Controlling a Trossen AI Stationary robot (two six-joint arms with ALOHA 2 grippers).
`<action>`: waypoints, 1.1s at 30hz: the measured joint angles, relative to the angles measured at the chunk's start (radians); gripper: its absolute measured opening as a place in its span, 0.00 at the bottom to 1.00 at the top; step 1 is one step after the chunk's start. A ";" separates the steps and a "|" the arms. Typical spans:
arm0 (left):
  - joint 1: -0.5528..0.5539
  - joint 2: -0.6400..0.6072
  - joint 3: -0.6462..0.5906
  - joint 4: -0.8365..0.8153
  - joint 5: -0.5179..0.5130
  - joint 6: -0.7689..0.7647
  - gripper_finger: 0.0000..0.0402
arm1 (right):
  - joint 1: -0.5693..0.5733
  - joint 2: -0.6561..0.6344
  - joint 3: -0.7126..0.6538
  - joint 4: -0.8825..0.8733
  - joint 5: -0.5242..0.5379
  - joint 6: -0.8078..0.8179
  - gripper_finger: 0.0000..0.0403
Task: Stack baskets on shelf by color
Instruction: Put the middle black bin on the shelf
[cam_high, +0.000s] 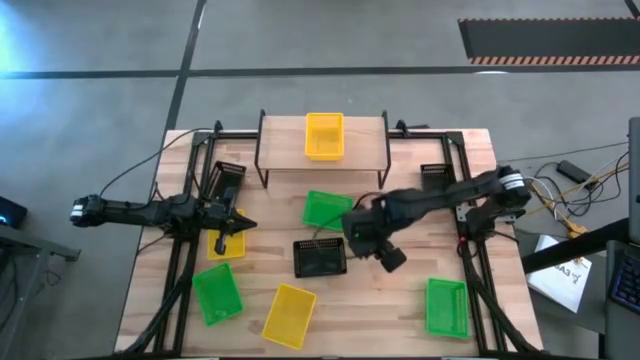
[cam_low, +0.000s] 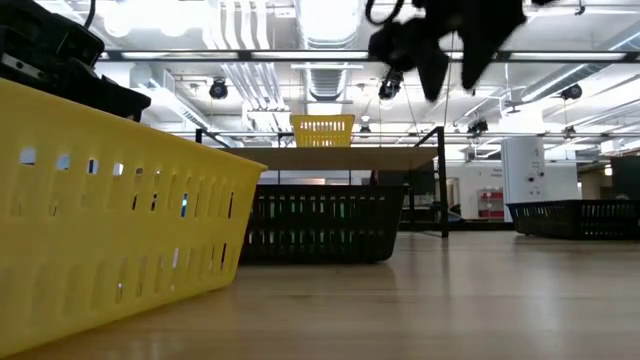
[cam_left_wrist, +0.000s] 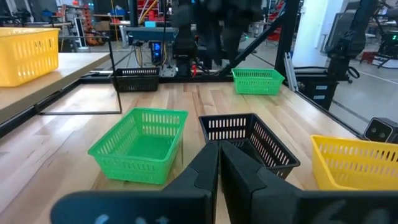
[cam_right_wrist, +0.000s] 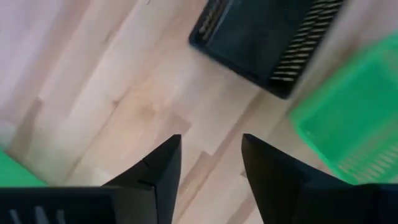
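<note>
Right gripper (cam_high: 388, 258) hovers beside black basket (cam_high: 320, 258), jaws parted, empty; left gripper (cam_high: 240, 224) jaws closed, empty.

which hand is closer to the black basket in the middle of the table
Right. The right hand hangs open just beside the black basket, above the table; the left hand is shut, farther off toward the table's left side.
</note>
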 joint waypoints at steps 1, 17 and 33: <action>0.000 0.000 0.000 0.000 0.000 0.000 0.00 | 0.003 0.013 -0.011 0.021 0.000 -0.045 0.43; 0.000 -0.001 0.000 0.000 0.000 0.000 0.00 | 0.011 0.231 -0.032 0.245 0.074 -0.541 0.45; 0.000 -0.001 0.000 0.000 0.000 0.000 0.00 | 0.015 0.262 -0.032 0.315 0.069 -0.507 0.05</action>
